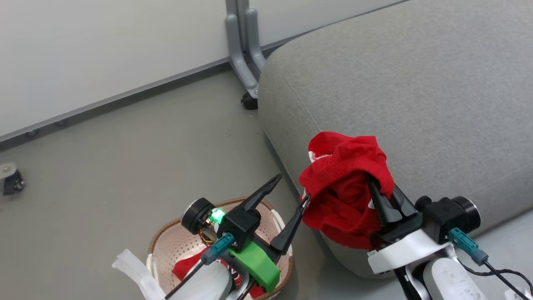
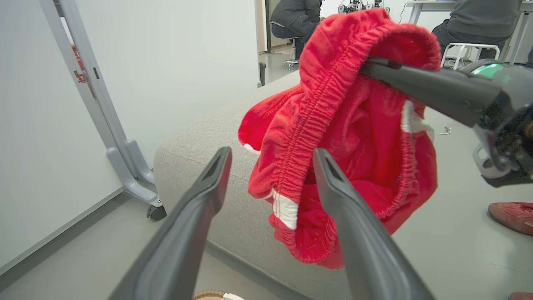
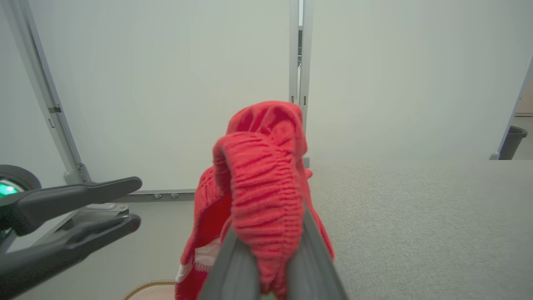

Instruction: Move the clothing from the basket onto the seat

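Pinching the elastic waistband of the red shorts (image 1: 345,196), the right gripper (image 1: 374,183) has its two dark fingers pressed together on the cloth, their tips buried in the folds. The shorts hang bunched in the air, clear of the basket (image 1: 160,237) and right at the rounded front corner of the seat (image 1: 416,83); whether the cloth touches the cushion cannot be told. The seat's broad grey top lies bare beyond that corner, and its stitched seam runs along the near edge.

The left gripper (image 1: 291,189) stands spread and empty just beside the shorts, above the basket's far rim, with one fingertip close to the hanging cloth. In the basket lies the red jersey (image 1: 187,266), largely covered by the left forearm.

Bare grey floor (image 1: 145,137) stretches to the left of the seat as far as the pale partition wall (image 1: 104,50). The partition's grey foot (image 1: 245,54) and its black caster (image 1: 249,101) stand close against the seat's far corner, leaving a narrow gap there. In the left wrist view, seated people (image 2: 295,16) show well beyond the seat, and a red shoe (image 2: 512,216) rests on the floor at the right edge.

White trim bands edge the shorts. A small white patch near their top fold is too small to read, and the jersey's lettering is too hidden to make out.
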You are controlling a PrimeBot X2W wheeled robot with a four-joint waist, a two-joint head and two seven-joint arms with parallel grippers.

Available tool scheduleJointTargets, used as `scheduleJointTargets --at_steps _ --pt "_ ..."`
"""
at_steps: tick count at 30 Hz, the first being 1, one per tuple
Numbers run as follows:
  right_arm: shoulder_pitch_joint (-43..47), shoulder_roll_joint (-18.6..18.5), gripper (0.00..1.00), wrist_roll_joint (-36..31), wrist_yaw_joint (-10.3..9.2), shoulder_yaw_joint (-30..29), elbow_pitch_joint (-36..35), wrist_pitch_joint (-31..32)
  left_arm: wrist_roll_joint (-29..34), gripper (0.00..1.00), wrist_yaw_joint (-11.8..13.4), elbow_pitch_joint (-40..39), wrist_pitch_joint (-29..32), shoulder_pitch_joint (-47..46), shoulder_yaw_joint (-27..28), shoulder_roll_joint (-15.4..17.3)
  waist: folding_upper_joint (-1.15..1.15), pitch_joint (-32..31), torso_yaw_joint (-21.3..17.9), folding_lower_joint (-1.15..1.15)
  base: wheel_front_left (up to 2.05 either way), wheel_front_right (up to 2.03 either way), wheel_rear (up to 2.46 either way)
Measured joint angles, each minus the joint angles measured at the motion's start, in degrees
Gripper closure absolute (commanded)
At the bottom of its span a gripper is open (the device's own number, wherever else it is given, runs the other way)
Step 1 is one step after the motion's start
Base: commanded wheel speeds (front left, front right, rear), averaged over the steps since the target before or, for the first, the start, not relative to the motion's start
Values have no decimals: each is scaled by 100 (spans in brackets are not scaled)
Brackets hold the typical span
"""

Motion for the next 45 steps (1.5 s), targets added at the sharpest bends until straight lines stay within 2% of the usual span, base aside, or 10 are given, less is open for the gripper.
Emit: scheduleJointTargets --at_steps 10,18,23,28,34,40,44,45 --pt "250 54 100 115 0 -157 -215 0 7 0 8 -25 30 -182 -73 62 0 271 -962 0 0 0 0" --pt "-25 192 100 428 0 -466 -315 0 108 0 -1 -165 191 -448 -185 165 0 745 -1267 0 0 0 0" --pt "-900 172 100 912 0 -940 -401 0 185 0 -10 -371 356 -766 -208 248 0 1195 -1261 0 0 0 0" --pt "-2082 -270 100 1327 0 -1450 -136 0 355 0 -12 -634 530 -1079 -215 403 0 1748 -1141 0 0 0 0" --pt "-3427 -942 100 1594 0 -2008 545 0 475 0 -43 -913 679 -1477 -257 538 0 2496 -920 1 0 0 0" --pt "-4175 -1259 100 1662 0 -2165 1334 -1 523 0 -60 -1003 710 -1750 -308 597 0 3238 -651 1 0 0 0" --pt "-4329 -1284 100 1675 0 -2114 2159 0 530 0 -67 -1006 715 -1862 -348 595 0 3550 -510 1 0 0 0" --pt "-4377 -1273 64 1669 0 -2114 2392 1 530 0 -67 -992 713 -1881 -346 595 0 3619 -469 1 0 0 0"
